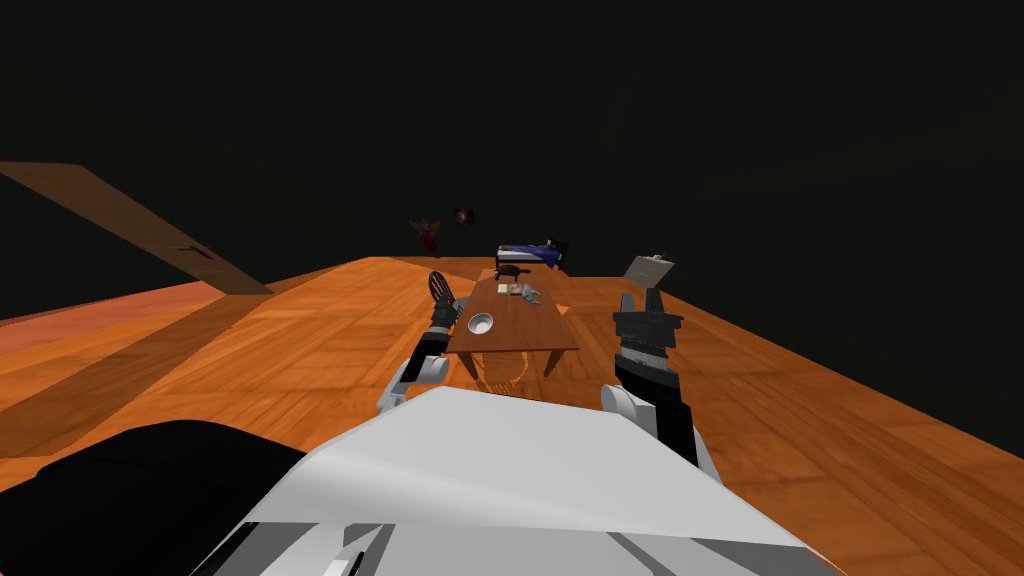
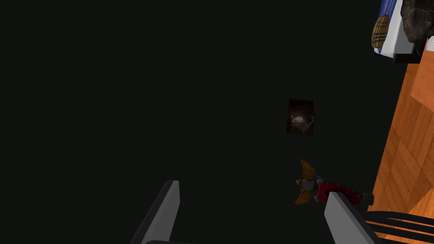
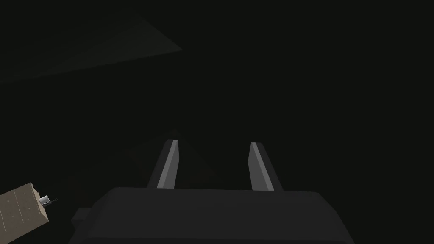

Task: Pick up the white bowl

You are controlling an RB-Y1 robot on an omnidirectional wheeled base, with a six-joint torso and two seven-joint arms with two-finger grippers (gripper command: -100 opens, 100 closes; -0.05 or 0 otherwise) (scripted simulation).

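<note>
Nothing is done yet: my left gripper [image 2: 253, 189] and right gripper [image 3: 213, 143] both gape empty, and the white bowl [image 1: 481, 323] sits untouched on the table [image 1: 525, 335], near my left fingers.

I count one white bowl [image 1: 481, 323] on the single wooden counter [image 1: 520, 342], one dark figurine [image 1: 512, 271] at its far end, one dark chair [image 1: 440, 288] beside it, one bed [image 1: 528, 254] beyond, one framed picture [image 2: 302, 117], one red winged figure [image 2: 328, 189] and one tan box [image 3: 21, 209].
</note>
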